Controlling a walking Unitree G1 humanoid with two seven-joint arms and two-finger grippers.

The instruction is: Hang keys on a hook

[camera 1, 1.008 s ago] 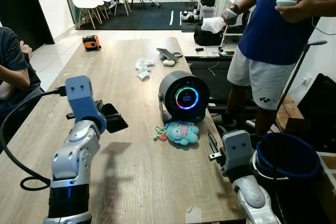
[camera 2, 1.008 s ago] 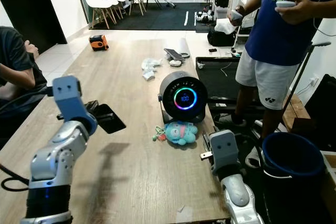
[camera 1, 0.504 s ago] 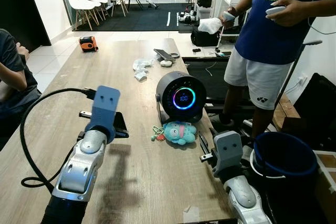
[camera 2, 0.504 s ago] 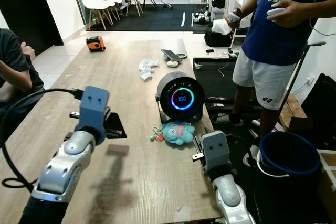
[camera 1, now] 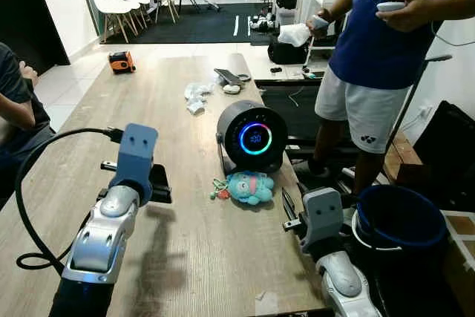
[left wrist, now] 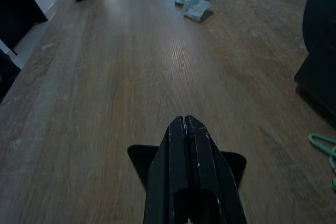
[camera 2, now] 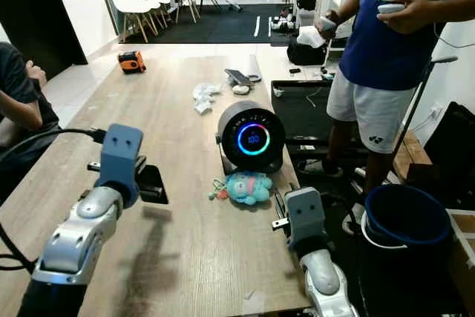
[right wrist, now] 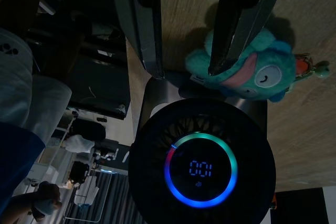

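Observation:
The keys hang on a teal plush keychain [camera 1: 249, 187] with a green ring [camera 1: 218, 190], lying on the wooden table [camera 1: 185, 257] in front of a round black device [camera 1: 252, 137] with a glowing ring display. My right gripper [right wrist: 185, 73] is open just short of the plush [right wrist: 247, 77], and one fingertip [right wrist: 218, 64] overlaps its edge. It reaches in from the table's right edge. My left gripper [left wrist: 185, 124] is shut on a flat black object, low over bare wood left of the keychain. No hook can be made out.
A person in blue [camera 1: 371, 57] stands at the table's right side, and another sits at the left [camera 1: 11, 102]. A blue bucket [camera 1: 397, 217] stands by my right arm. Crumpled paper [camera 1: 194, 98], a phone [camera 1: 226, 76] and an orange tape measure [camera 1: 119, 61] lie farther back.
The camera has shifted a little. My left wrist has turned and its gripper has swung in closer over the table. The right arm has barely moved.

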